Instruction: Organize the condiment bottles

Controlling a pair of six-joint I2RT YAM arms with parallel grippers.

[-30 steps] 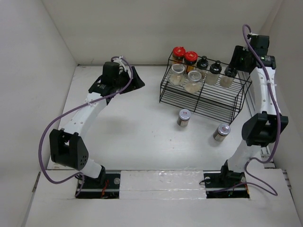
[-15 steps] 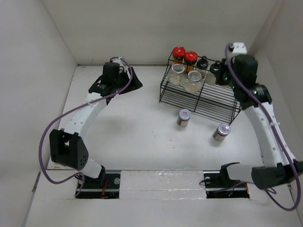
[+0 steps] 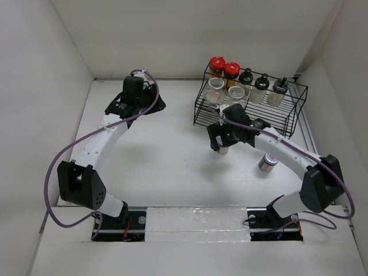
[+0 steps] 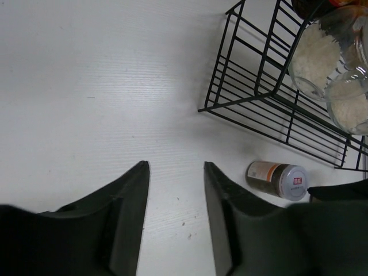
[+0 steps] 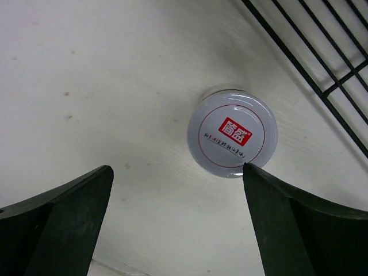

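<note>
Seven condiment bottles stand in the black wire rack [image 3: 270,118]: two red-lidded [image 3: 217,63], three black-lidded [image 3: 260,83] and two clear-lidded [image 3: 215,86]. Two silver-lidded jars stand on the table in front of it. My right gripper [image 3: 220,141] is open and hovers over the left one [image 3: 223,150]. In the right wrist view its lid with a red label [image 5: 232,133] sits close to the right finger, the gripper [image 5: 178,168] wide open. The other jar [image 3: 268,161] stands apart to the right. My left gripper [image 3: 153,101] is open and empty [image 4: 175,167], left of the rack.
White walls close in the table on three sides. The left wrist view shows the rack's front corner [image 4: 230,106], the clear-lidded jars [image 4: 322,57] and the silver-lidded jar [image 4: 279,179]. Rack wires [image 5: 322,57] run close behind the jar in the right wrist view.
My right arm has swung from the rack's back right corner forward and left, down over the left silver-lidded jar. My left gripper has turned slightly and drawn back a little.
</note>
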